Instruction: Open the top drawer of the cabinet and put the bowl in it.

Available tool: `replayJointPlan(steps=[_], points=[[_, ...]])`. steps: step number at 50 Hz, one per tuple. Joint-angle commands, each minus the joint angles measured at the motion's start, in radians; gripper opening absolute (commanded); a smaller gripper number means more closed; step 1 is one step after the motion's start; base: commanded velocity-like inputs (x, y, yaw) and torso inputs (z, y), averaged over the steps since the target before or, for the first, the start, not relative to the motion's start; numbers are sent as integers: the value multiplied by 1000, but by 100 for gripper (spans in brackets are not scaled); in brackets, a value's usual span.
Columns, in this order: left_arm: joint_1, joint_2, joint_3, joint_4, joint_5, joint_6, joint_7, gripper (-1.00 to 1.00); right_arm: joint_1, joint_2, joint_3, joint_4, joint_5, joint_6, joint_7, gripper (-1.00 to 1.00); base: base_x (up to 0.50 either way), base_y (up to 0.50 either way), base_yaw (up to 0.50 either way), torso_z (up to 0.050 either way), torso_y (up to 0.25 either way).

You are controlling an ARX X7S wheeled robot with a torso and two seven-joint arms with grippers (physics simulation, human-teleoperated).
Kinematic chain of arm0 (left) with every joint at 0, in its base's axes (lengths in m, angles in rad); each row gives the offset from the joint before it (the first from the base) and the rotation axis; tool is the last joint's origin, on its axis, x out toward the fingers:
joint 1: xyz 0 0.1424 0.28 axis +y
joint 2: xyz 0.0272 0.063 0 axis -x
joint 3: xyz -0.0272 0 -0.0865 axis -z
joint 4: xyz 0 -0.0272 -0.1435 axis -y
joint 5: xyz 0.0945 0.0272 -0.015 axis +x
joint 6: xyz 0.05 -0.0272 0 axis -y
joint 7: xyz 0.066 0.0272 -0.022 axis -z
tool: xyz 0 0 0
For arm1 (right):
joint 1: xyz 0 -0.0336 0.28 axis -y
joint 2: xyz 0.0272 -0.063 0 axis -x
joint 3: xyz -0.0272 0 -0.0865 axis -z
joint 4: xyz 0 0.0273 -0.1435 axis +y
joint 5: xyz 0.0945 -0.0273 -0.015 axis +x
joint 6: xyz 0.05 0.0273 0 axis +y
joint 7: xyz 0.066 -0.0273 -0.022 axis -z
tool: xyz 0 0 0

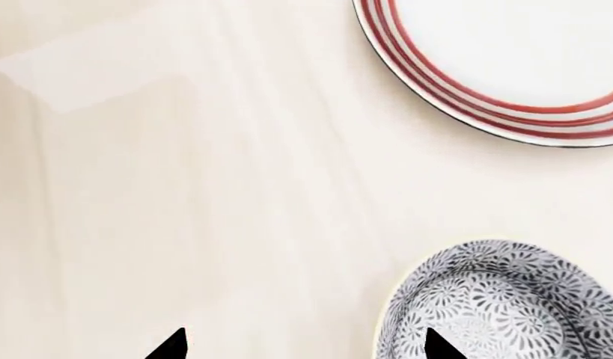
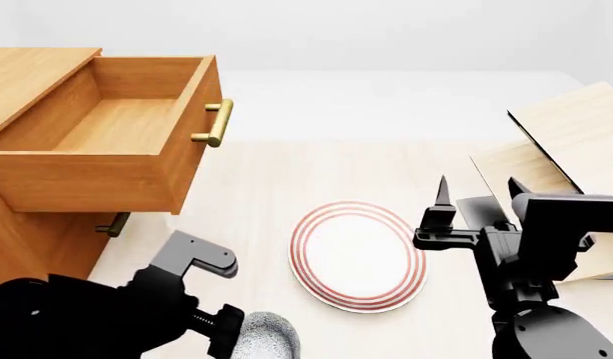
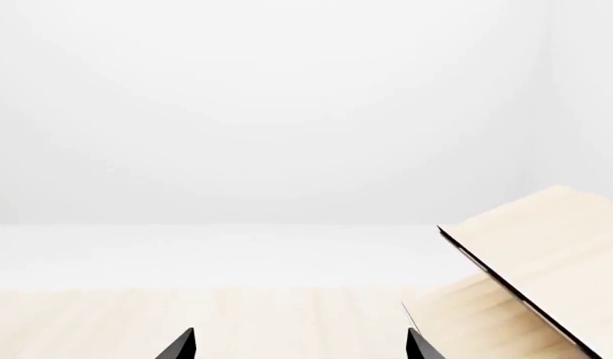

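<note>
- Top drawer [image 2: 106, 131] pulled out of cabinet [image 2: 27, 224].
- Left gripper [image 1: 304, 348] spread over bowl [image 1: 506, 299], one fingertip inside the rim.
- Right gripper [image 2: 476, 191] spread, empty, right of plate [image 2: 358, 254].

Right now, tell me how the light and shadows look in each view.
Left wrist view: soft even light, faint shadows edging the plate and bowl, pale streaks on the table. Head view: open drawer shades the cabinet below. Right wrist view: washed-out white background, sharp.
</note>
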Motion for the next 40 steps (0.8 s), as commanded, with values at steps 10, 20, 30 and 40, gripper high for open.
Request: replayJointPlan(steps=[10, 20, 30, 40], points=[[-18, 27, 109, -41, 75, 47, 63, 100, -10, 2, 2, 14, -1, -17, -2, 100, 0, 0, 0, 0, 0], [-13, 36, 153, -59, 109, 71, 93, 100, -14, 3, 0, 23, -4, -27, -4, 100, 0, 0, 0, 0, 0], [-7, 41, 187, -77, 138, 95, 122, 100, -13, 0, -7, 39, -8, -36, -9, 100, 0, 0, 0, 0, 0], [6, 44, 230, -99, 183, 133, 167, 100, -16, 1, -9, 43, -9, -41, -8, 100, 0, 0, 0, 0, 0]])
